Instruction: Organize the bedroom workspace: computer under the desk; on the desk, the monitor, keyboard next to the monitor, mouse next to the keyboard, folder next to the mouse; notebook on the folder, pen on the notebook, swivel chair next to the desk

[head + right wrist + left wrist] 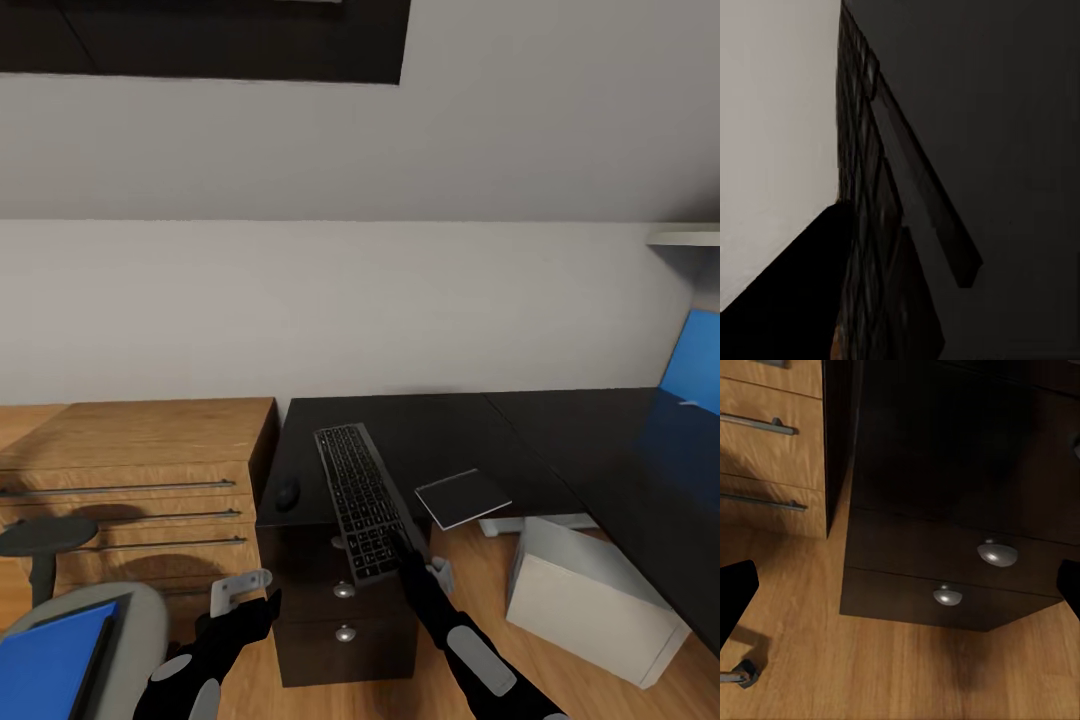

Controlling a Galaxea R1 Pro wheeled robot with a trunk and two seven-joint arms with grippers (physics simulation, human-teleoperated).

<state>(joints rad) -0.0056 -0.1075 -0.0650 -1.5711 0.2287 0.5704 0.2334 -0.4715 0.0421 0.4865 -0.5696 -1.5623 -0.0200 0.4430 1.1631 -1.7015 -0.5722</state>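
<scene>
We have the keyboard [361,501] lying on the black tabletop [440,425], its near end overhanging the front edge, where our right gripper [404,548] reaches it; we cannot tell whether those fingers pinch it. It looks light, stiff and slim, best taken across a long edge. Our left gripper [240,590] hangs released before the drawers [945,577], which are closed.

No readable text; keyboard [360,503] key legends too small.
</scene>
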